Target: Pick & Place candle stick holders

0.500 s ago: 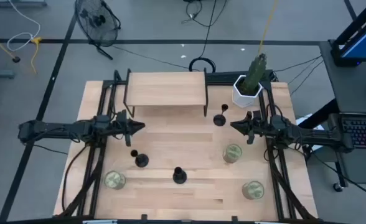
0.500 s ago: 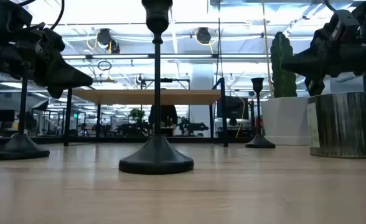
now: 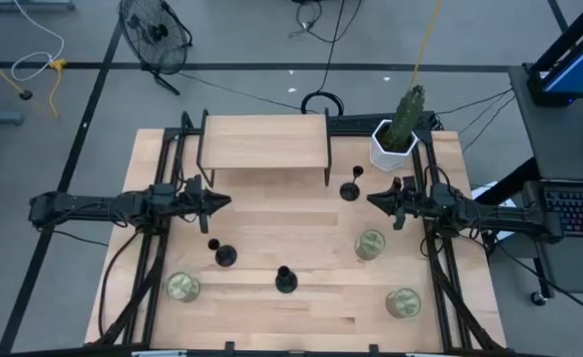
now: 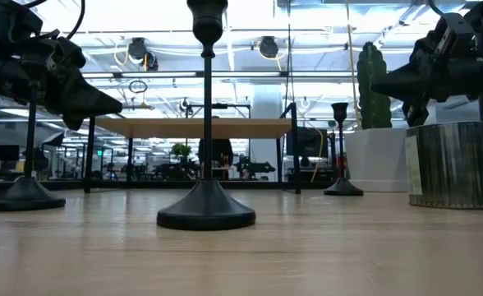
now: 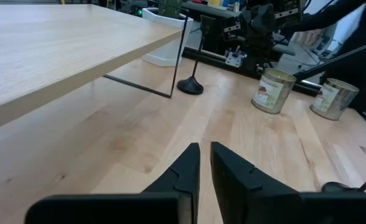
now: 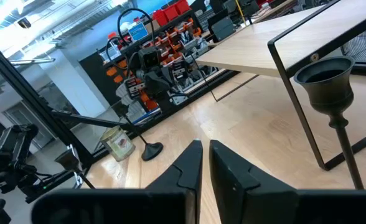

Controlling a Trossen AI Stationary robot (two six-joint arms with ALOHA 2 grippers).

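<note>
Grippers hover with left fingers slightly open and right fingers shut, empty: left gripper [image 3: 222, 202] beside the wooden riser [image 3: 265, 142]; right gripper [image 3: 374, 200] near one candle stick holder [image 3: 350, 189]; two candle stick holders [image 3: 286, 281] stand on the surface [image 3: 272, 233] between candle jars [image 3: 371, 244].

The bench [image 3: 272, 233] is of pale wood with a smooth, matt finish, and the shelf [image 3: 264, 144] has the same light wood top on thin black metal legs. The candle stick holders [image 4: 206, 115] look like matt black metal. The candle jar [image 4: 453, 164] has a dull, ribbed metallic surface. The planter [image 3: 392, 147] is plain white.
</note>
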